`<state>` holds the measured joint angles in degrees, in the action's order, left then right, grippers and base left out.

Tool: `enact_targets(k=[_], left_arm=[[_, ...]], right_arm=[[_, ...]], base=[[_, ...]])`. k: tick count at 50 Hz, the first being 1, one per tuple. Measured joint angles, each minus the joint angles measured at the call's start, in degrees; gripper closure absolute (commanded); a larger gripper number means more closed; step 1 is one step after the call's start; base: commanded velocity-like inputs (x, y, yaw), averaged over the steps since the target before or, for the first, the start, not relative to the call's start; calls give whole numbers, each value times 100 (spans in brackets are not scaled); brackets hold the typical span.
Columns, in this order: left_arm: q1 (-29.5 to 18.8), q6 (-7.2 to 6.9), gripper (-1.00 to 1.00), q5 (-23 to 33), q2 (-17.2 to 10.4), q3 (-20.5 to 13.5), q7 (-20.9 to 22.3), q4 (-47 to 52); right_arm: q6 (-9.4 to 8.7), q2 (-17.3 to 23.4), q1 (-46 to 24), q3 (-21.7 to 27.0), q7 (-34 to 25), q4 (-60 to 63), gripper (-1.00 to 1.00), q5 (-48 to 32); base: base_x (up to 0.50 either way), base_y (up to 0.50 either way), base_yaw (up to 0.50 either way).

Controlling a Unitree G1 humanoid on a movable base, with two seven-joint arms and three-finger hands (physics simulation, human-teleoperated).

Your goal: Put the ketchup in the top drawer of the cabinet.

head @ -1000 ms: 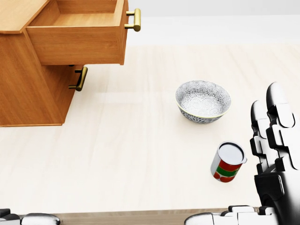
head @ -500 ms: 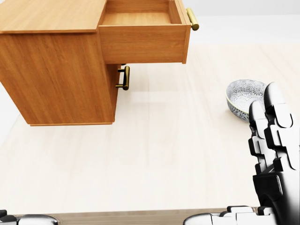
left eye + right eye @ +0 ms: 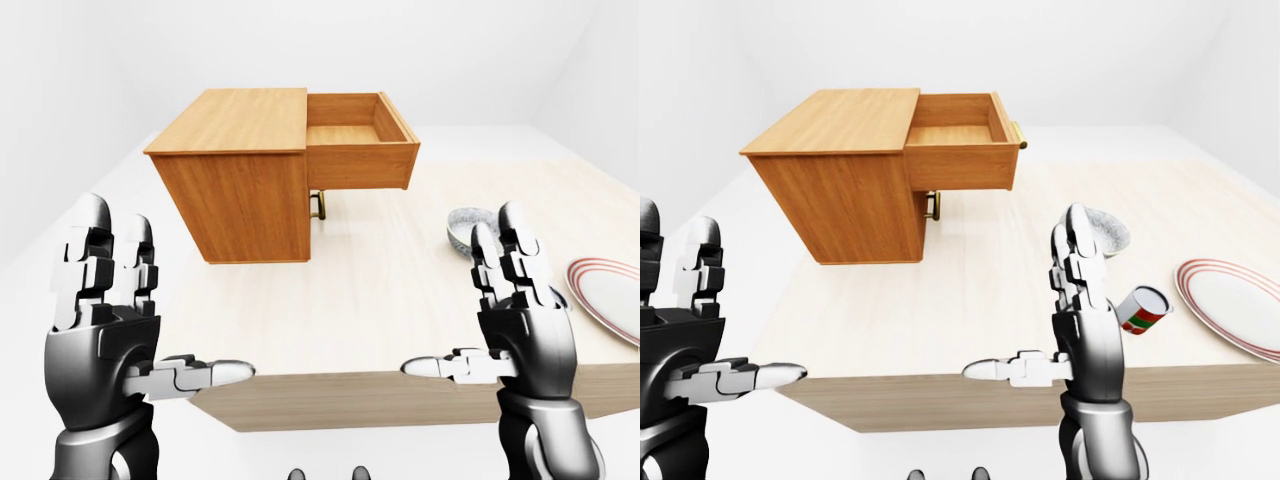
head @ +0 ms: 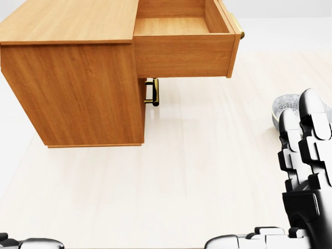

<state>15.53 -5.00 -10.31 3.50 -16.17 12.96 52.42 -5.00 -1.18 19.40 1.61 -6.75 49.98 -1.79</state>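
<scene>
1. The cabinet (image 3: 240, 180) fills the 10 to 12 o'clock part of the head view. Its top drawer (image 3: 355, 140) is pulled fully out and looks empty, so no opening step seems needed; leave it alone.
2. The table (image 3: 380, 290) also carries a plate (image 3: 1235, 305) at 3 o'clock in the right-eye view and a bowl (image 3: 1102, 232) above the right hand (image 3: 1085, 330).
3. Both hands are raised, fingers spread and holding nothing; the left hand (image 3: 105, 320) sits at 8 o'clock in the left-eye view.
4. No ketchup bottle shows in any view. The nearest candidate is a small can (image 3: 1143, 308) just right of the right hand: red and green label, pale lid, standing upright. Confirm it is your target, then lower the right hand beside it and close round its body, away from the table edge.
</scene>
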Motion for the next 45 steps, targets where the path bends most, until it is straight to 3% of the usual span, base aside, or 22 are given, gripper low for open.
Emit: enact_targets(k=[45], left_arm=[[51, 0, -100, -11, 35, 20, 49, 28]], right_arm=[[0, 3, 52, 39, -91, 63, -100, 180]], base=[[48, 0, 0]])
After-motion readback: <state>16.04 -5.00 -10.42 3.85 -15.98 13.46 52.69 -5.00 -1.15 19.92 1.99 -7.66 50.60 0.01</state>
